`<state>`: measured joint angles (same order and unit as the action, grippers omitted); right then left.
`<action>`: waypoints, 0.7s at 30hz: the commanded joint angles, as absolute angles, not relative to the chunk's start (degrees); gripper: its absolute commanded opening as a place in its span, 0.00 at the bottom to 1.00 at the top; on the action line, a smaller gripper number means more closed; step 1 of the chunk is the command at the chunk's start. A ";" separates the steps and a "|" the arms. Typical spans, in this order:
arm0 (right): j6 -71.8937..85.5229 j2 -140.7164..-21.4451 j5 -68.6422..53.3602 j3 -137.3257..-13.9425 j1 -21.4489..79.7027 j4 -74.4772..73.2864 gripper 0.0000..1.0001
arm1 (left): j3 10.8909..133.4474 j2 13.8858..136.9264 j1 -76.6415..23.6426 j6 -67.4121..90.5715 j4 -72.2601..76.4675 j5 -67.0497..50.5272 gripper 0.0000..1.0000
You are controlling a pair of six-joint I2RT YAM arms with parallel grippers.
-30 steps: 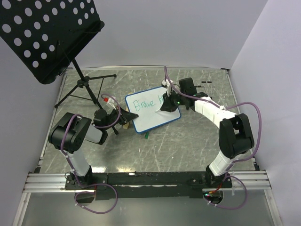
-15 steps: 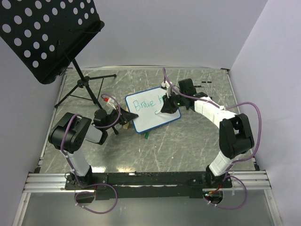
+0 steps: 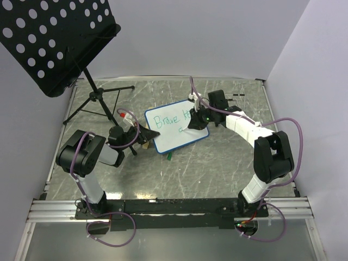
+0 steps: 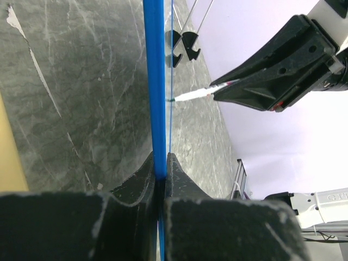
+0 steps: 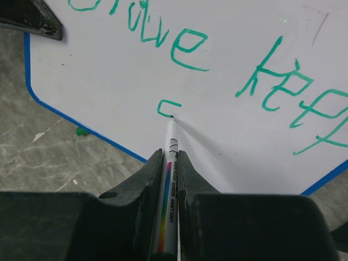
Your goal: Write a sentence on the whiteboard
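Clamping the right gripper (image 5: 167, 156) closed on a white marker (image 5: 171, 136), pressing its tip to the whiteboard (image 5: 98, 81) just below "Brave" of the green sentence (image 5: 187, 51). Pinching the left gripper (image 4: 160, 166) closed on the whiteboard's blue rim at its left edge, over the grey bench (image 4: 81, 81).

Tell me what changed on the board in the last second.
The right tool, holding the marker, shifted slightly right and away, uncovering more of the green writing; a small curved stroke now starts a second line. The left tool stayed clamped on the edge of the whiteboard, which did not move.
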<state>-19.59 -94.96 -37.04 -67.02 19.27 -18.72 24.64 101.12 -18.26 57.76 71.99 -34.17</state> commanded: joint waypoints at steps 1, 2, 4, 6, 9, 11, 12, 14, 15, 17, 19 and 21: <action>-19.78 -94.66 -34.98 -70.40 18.63 -17.75 0.00 | 25.58 99.84 -18.90 56.07 89.65 -36.03 0.01; -19.69 -94.75 -35.07 -70.84 18.63 -17.67 0.00 | 25.58 99.84 -18.90 56.25 89.74 -35.95 0.01; -19.42 -95.01 -35.24 -71.36 18.63 -17.40 0.00 | 25.58 100.11 -18.90 56.34 89.91 -36.04 0.01; -19.16 -95.45 -35.59 -72.42 18.63 -17.75 0.00 | 25.49 100.28 -18.90 56.51 90.26 -36.12 0.01; -19.07 -96.68 -35.77 -73.56 18.63 -18.54 0.00 | 25.58 99.93 -18.90 56.34 89.91 -36.21 0.01; -19.16 -97.12 -35.95 -73.30 18.72 -18.72 0.00 | 25.49 99.76 -18.81 55.99 89.56 -36.12 0.01; -19.25 -97.03 -35.86 -72.95 18.72 -18.55 0.00 | 25.40 99.67 -18.90 55.90 89.39 -36.12 0.01; -19.42 -96.77 -35.77 -72.16 18.72 -18.46 0.00 | 25.40 99.67 -18.90 55.81 89.30 -36.12 0.01; -19.42 -96.51 -35.77 -71.90 18.63 -18.54 0.00 | 25.40 99.84 -18.90 55.81 89.56 -36.12 0.01; -19.42 -96.15 -35.77 -71.37 18.55 -18.54 0.00 | 25.49 100.11 -18.90 56.34 90.17 -36.04 0.01; -19.51 -95.63 -35.86 -71.10 18.63 -18.54 0.00 | 25.40 100.28 -18.90 56.43 90.35 -36.04 0.01; -19.51 -95.80 -35.86 -71.19 18.63 -18.81 0.00 | 25.31 100.11 -18.90 56.34 90.35 -36.03 0.01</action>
